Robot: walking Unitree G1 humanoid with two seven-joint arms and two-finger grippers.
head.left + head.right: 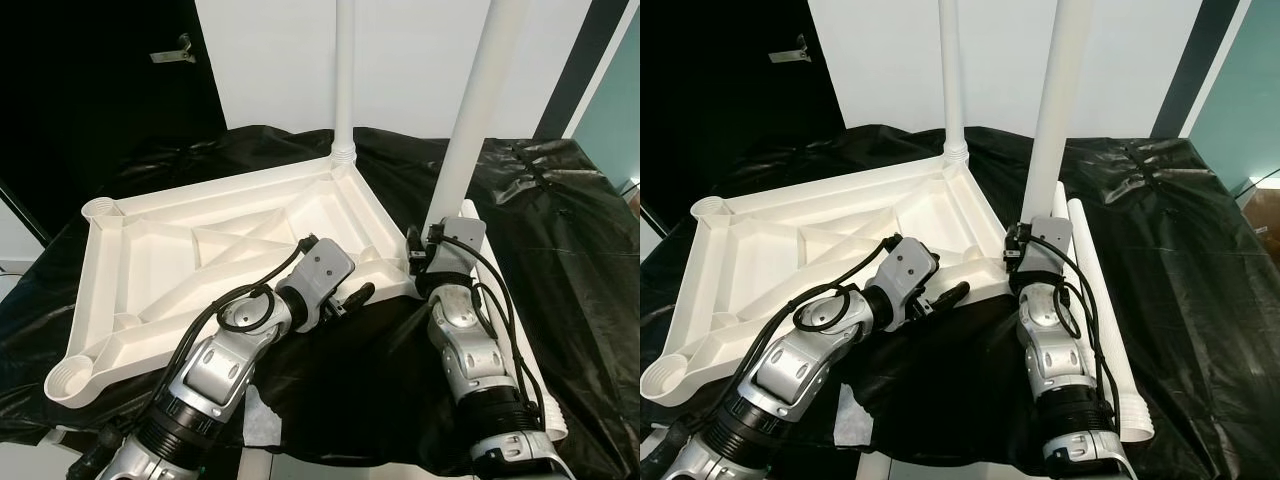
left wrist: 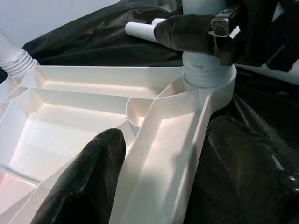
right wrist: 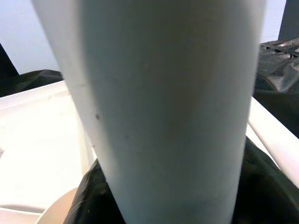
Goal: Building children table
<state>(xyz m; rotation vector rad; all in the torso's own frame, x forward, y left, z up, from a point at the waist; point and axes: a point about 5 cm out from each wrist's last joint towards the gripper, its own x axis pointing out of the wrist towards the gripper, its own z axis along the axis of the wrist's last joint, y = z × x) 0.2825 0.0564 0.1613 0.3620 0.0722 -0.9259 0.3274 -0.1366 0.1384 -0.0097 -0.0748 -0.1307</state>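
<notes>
- A white plastic tabletop [image 1: 200, 270] lies upside down, ribbed underside up, on a surface draped in a black sheet [image 1: 560, 250], in front of the robot.
- One white leg [image 1: 344, 80] stands upright in the far corner socket. A second leg [image 1: 478, 110] stands in the near right corner socket [image 2: 210, 81].
- The right gripper [image 2: 196, 32] is closed around this second leg just above its ribbed base, which sits in the socket.
- The left gripper [image 2: 163, 154] is spread open, its two black fingers straddling the tabletop's edge rib near that same corner, one inside and one outside; whether they press on the rib cannot be told.
- Two more legs [image 1: 1095, 300] lie flat on the sheet just right of the right arm.
- Sockets as containers: the far left socket [image 1: 100, 208] and near left socket [image 1: 68, 378] are both empty cups; the other two each hold a leg.
- Likely risk: if the second leg is not fully seated, it could tip or pop out once let go.
- Another risk: twisting or pushing the leg could slide the light tabletop across the slick sheet unless the left gripper braces it.
- The spare legs could roll off the sheet edge if the arm nudges them.
</notes>
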